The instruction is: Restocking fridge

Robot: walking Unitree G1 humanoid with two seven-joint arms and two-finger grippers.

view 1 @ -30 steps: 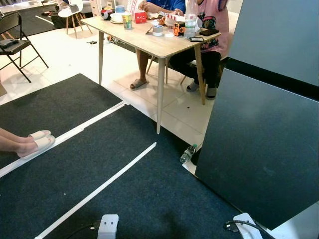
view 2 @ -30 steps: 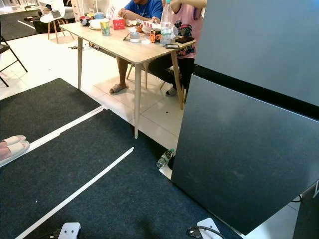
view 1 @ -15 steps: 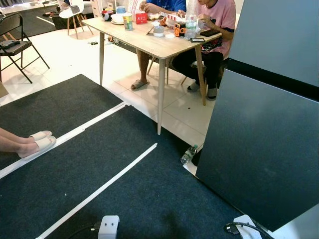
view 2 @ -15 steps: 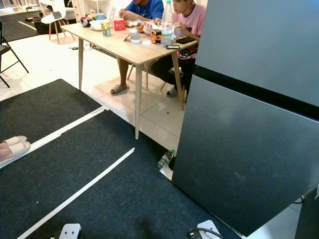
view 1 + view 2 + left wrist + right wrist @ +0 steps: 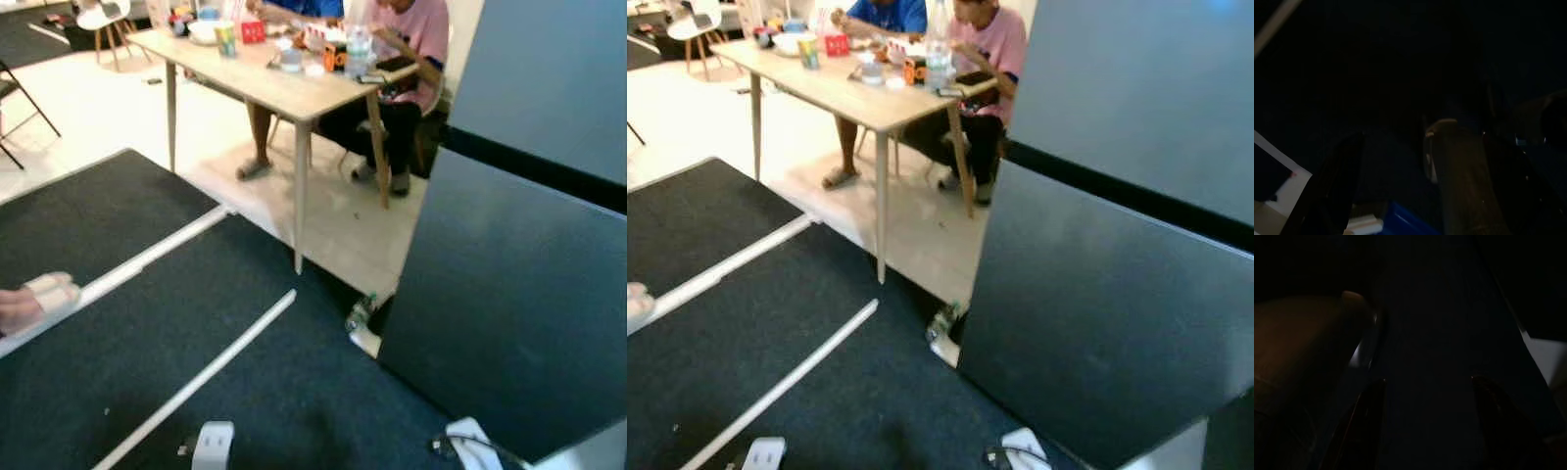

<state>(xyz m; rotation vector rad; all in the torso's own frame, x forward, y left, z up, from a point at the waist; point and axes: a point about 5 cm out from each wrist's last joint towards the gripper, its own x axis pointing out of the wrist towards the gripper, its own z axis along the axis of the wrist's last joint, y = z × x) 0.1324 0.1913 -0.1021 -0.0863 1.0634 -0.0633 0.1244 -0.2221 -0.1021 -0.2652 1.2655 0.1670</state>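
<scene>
The fridge (image 5: 1127,255) is seen on the right, standing partly on the mat (image 5: 245,392). A bottle (image 5: 360,313) is laid on the floor just beside its near left corner. The desk (image 5: 284,88) is placed behind the mat, with cups and boxes on it; two people (image 5: 985,59) are seated behind it. A slippered foot (image 5: 44,294) is seen at the far left on the mat.

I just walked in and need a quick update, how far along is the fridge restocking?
Nothing looks done yet. The fridge has its dark doors shut. In hand: nothing clear; both wrist views are too dark to tell. Left: nearly everything, probably starting with the bottle lying on the floor by the fridge's corner, near the wooden table.
</scene>
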